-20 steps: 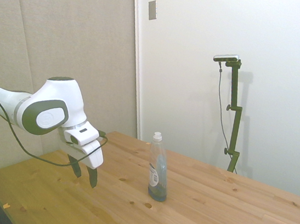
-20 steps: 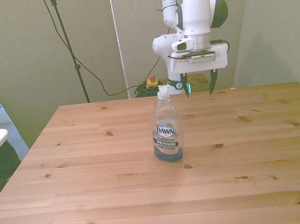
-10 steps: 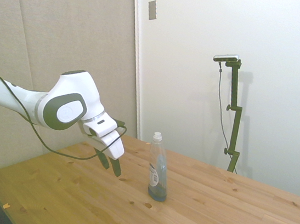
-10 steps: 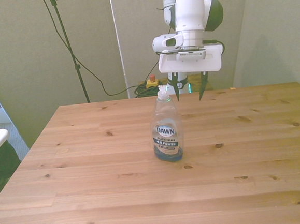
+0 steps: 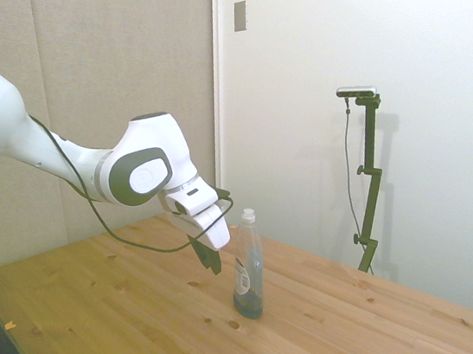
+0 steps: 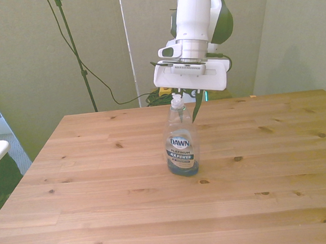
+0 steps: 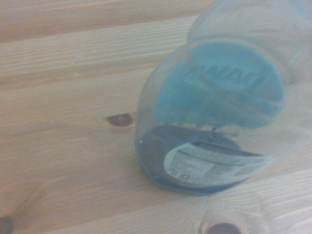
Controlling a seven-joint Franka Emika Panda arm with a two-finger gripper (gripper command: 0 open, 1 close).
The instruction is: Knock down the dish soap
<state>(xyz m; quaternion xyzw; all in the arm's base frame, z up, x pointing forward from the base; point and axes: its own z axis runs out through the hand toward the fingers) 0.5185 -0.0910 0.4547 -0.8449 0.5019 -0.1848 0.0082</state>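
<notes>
Gripper (image 5: 211, 262) hangs just behind upright dish soap (image 5: 249, 270).

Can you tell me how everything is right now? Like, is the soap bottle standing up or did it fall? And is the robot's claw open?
dish soap: standing upright on the table, white cap on, a little dark blue liquid at the bottom, not knocked down yet.
gripper: close behind the bottle's upper part; whether the fingers are open or shut can't be seen.
table: wooden, holding only the bottle.
</notes>
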